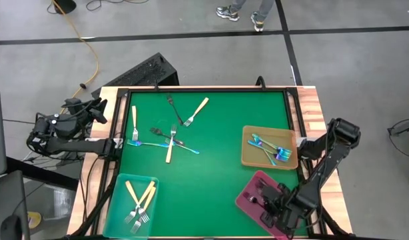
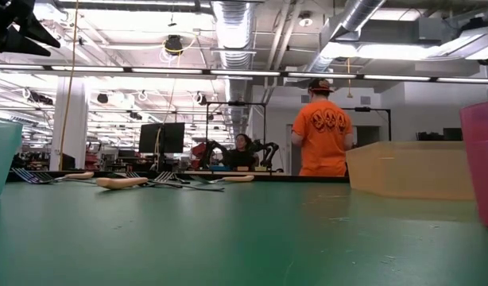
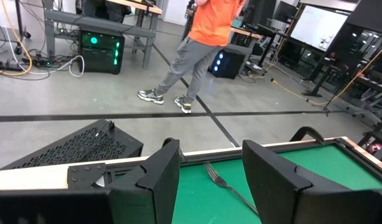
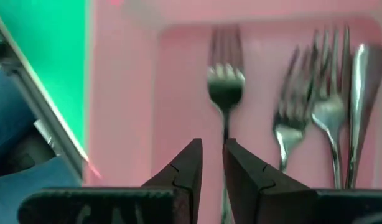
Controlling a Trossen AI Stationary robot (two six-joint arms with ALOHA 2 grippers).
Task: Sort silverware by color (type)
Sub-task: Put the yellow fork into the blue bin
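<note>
silverware is grouped by kind: right pincer (image 4: 211, 163), slightly spread over the pink tray (image 4: 129, 106), frees a metal fork (image 4: 225, 81); left pincer (image 3: 209, 180) waits spread.

teal tray (image 1: 118, 207) near-left; tan tray (image 1: 248, 155) right; pink tray (image 1: 244, 200) near-right; person in orange shirt (image 2: 322, 127) beyond table

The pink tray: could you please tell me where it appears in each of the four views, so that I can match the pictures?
High view: the pink tray lies at the table's bottom right, partly under the right arm.
Low view: its wall rises at the right edge.
Left wrist view: not in it.
Right wrist view: its floor fills the picture, holding metal forks.
Shared landmark: the tan tray, beside it in the high and low views.
</note>
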